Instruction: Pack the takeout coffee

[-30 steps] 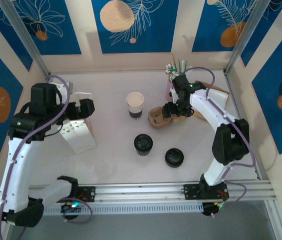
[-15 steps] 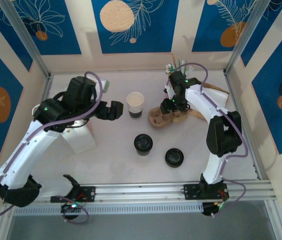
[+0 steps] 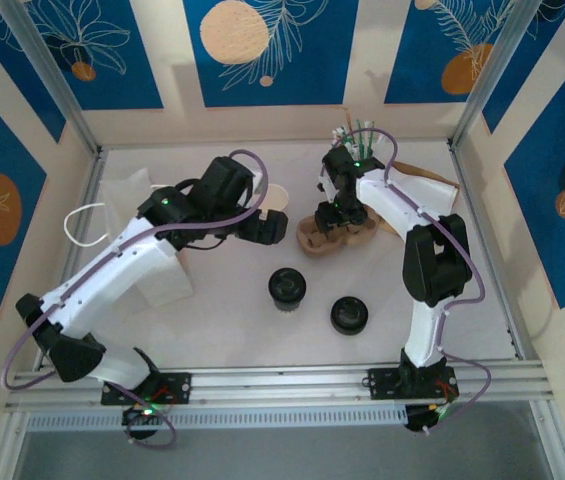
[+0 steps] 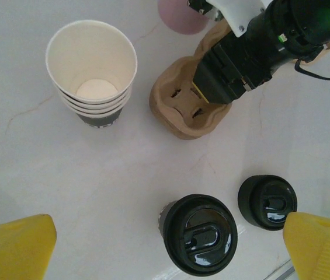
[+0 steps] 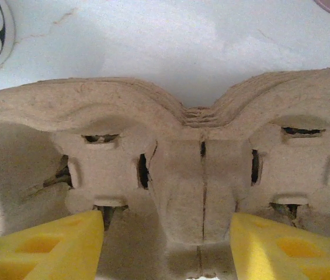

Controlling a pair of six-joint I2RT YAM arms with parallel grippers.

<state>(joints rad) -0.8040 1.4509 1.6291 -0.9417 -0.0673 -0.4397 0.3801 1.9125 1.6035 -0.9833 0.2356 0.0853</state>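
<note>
1. The takeout coffee stands upright on the surface with its lid on, near the middle and untouched. A loose black lid lies just beside it on the right.
2. The left fingers are spread wide and empty, high above the coffee. Seen from the left wrist, the cup sits low between the two pads.
3. The right fingers are spread on either side of the middle ridge of the pulp cup carrier. I see no pinch on it yet.
4. Risk: wrong pick. From above, the coffee and the loose lid are both black discs, so a descent that lands slightly right would take the lid.
5. Risk: a spill. Squeezing the cup wall too hard or too high could pop the lid or buckle the cup.
6. Risk: the carrier looks like a nested stack, with layered edges along the ridge. A grip there may lift several at once or let one slip off.
7. Risk: crowding. The left arm reaches over the stacked paper cups, close to the right arm, so either could knock them over or bump the other.
8. The white paper bag sits under the left arm, where a sweep could drag or crush it.
</note>
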